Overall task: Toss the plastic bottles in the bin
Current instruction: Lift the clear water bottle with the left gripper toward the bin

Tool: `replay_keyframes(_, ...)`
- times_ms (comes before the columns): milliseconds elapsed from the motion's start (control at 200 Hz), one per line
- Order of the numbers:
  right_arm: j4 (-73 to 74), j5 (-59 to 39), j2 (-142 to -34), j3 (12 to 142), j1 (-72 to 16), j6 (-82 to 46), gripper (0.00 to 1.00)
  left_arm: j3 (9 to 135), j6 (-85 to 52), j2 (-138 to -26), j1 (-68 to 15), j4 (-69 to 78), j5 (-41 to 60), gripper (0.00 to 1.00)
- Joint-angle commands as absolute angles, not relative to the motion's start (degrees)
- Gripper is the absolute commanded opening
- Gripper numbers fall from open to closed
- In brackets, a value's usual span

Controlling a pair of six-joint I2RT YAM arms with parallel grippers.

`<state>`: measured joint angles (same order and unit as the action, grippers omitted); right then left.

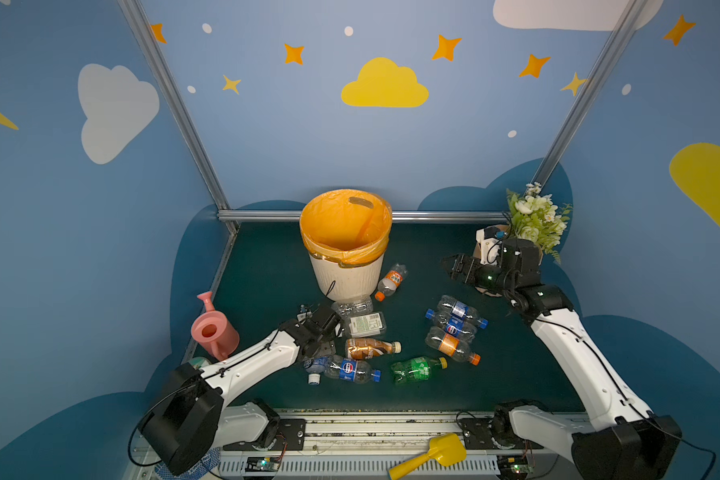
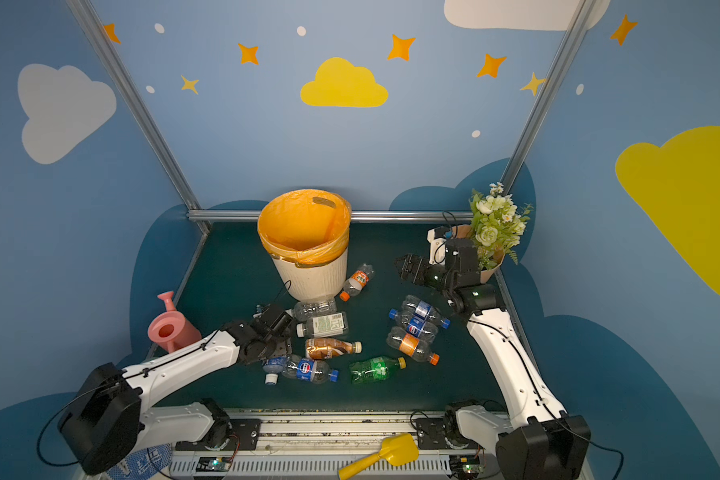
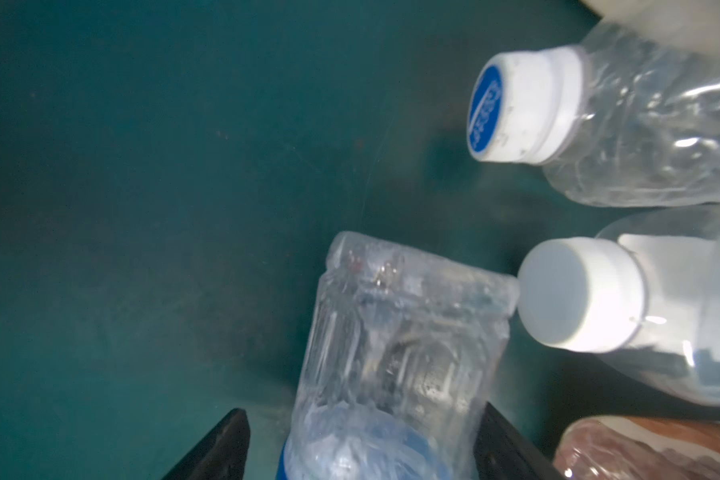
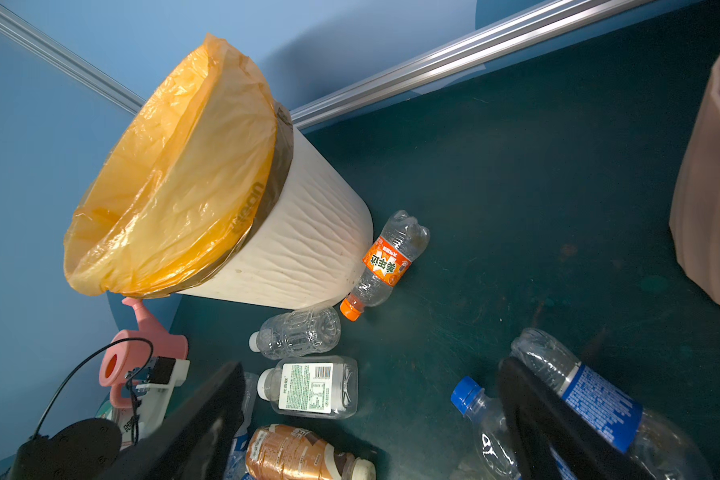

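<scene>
The bin [image 1: 347,277] with its orange bag stands at the back middle of the green table. Several plastic bottles lie in front of it: a brown one [image 1: 368,348], a green one [image 1: 416,369], a flat white-labelled one [image 1: 364,324], an orange-labelled one [image 1: 391,280] against the bin, and a cluster [image 1: 454,328] to the right. My left gripper [image 3: 364,415] is low over a clear blue-labelled bottle [image 3: 391,353], jaws on either side. One finger [image 3: 504,440] touches it; the other [image 3: 221,449] is apart. My right gripper [image 1: 449,266] hangs open and empty above the table.
A pink watering can [image 1: 213,332] stands left of my left arm. A flower pot with white flowers [image 1: 535,220] sits behind my right wrist. A yellow scoop [image 1: 433,455] lies on the front rail. Blue walls close in three sides.
</scene>
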<state>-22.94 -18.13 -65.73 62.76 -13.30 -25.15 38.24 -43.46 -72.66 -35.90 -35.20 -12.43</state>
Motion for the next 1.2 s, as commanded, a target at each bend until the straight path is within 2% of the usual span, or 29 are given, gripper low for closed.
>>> replay_keyframes(0, -21.9, -19.2, -64.7, 62.5, -13.0, -25.7, 0.93, 38.1, -41.5, -74.5, -35.3, -33.4, -10.8, 0.83)
replay_keyframes(190, -22.1, -19.1, -64.7, 62.4, -13.0, -25.7, 0.93, 39.7, -41.5, -79.7, -35.2, -34.2, -10.6, 0.81)
replay_keyframes(420, -22.2, -19.0, -64.5, 62.0, -12.9, -25.8, 0.93, 38.2, -43.6, -77.3, -35.1, -34.3, -12.2, 0.66)
replay_keyframes(796, -21.1, -20.0, -64.6, 61.3, -13.0, -26.6, 0.93, 39.2, -44.8, -54.6, -35.1, -40.4, -22.4, 0.6)
replay_keyframes(1071, -21.1, -19.5, -63.7, 60.7, -13.0, -26.5, 0.93, 49.7, -34.1, -36.5, -35.2, -44.4, -36.0, 0.6)
replay_keyframes(1191, -20.6, -19.2, -63.1, 59.8, -13.0, -26.5, 0.93, 55.9, -25.3, -31.6, -35.1, -37.0, -40.2, 0.58)
